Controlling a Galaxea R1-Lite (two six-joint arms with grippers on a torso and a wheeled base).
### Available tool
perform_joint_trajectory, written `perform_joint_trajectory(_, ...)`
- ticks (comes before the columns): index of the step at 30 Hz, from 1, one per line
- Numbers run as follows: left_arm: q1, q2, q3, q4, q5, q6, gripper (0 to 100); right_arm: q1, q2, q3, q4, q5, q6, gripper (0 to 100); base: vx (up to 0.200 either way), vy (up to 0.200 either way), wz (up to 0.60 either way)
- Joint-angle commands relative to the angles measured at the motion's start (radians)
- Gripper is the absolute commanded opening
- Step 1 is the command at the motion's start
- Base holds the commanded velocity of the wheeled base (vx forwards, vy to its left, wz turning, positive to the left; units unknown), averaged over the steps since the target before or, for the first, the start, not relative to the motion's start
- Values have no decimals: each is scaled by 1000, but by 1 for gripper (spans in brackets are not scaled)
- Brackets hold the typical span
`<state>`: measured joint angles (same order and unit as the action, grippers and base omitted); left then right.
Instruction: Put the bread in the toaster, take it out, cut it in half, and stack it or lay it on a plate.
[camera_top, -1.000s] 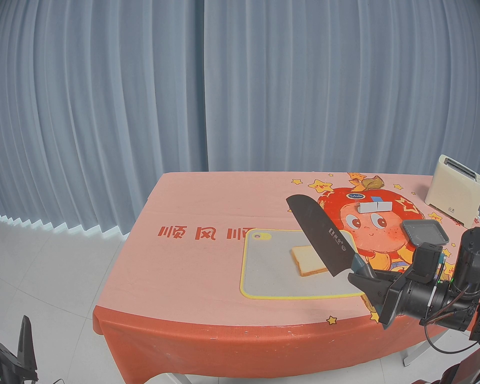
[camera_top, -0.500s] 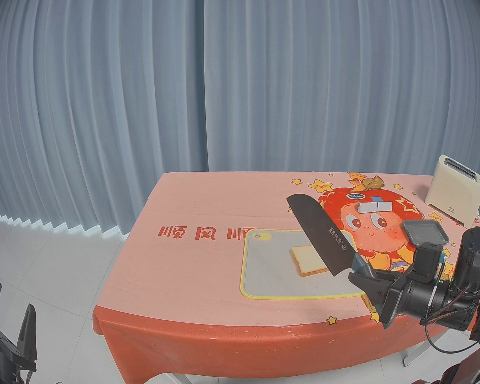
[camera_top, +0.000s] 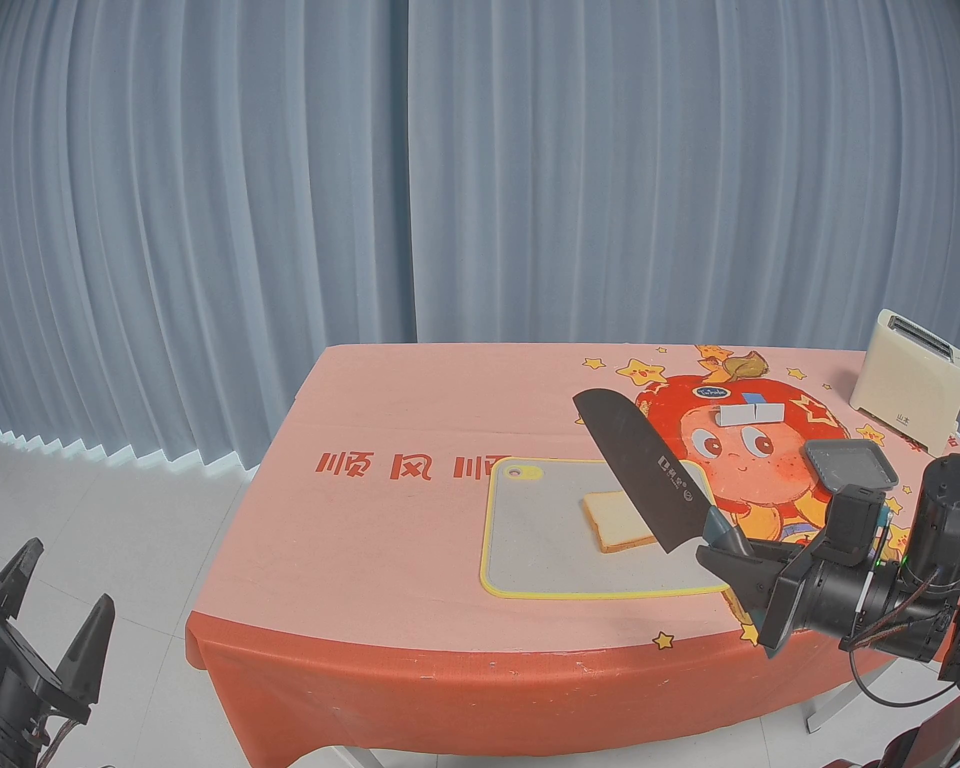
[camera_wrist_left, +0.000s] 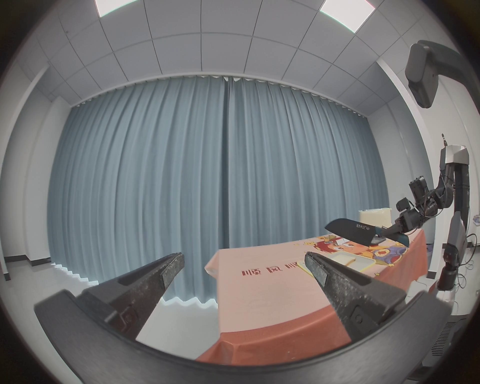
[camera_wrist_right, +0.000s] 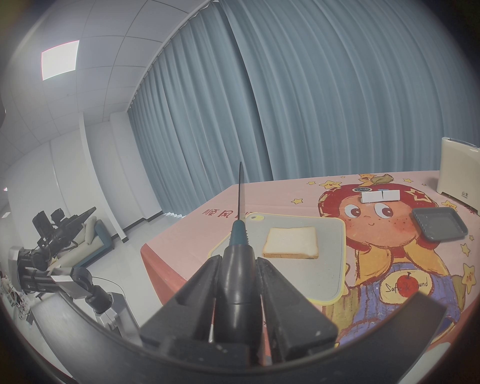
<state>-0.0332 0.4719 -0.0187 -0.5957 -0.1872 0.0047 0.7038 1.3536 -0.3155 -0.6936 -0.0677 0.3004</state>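
1. Well, my right gripper (camera_top: 730, 558) is clamped tight on the handle of the knife (camera_top: 645, 468), whose blade slants up over the bread (camera_top: 615, 521)
2. The bread lies flat and uncut on the yellow-rimmed cutting board (camera_top: 540, 560)
3. My left gripper (camera_top: 55, 615) is held level above table height, off the table's left, fingers spread wide
4. A small label (camera_top: 673, 478) marks the blade, and red lettering (camera_top: 400, 465) crosses the tablecloth (camera_top: 400, 400)
5. A dark tray (camera_top: 850, 463) sits between the board and the toaster (camera_top: 908, 382)
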Motion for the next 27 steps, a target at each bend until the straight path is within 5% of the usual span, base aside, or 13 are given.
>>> perform_joint_trajectory(1,-8,128,-33,-22,-32,6,100,0,5,3,-1,3,0,0,0,0,0)
perform_joint_trajectory(7,-10,310,-49,-176,-40,20,100,-3,5,-5,-1,3,3,0,0,0,0)
perform_joint_trajectory(12,-99,524,-58,-400,-37,18,100,-3,1,-5,-1,2,5,0,0,0,0)
perform_joint_trajectory(19,-223,587,-145,-404,-41,-8,100,-1,1,0,0,2,11,0,0,0,0)
perform_joint_trajectory(24,-231,657,-225,-404,-44,-9,100,2,-1,0,11,2,13,0,0,0,0)
perform_joint_trajectory(27,-240,749,-260,-409,-113,-8,100,0,1,-2,9,2,14,0,0,0,0)
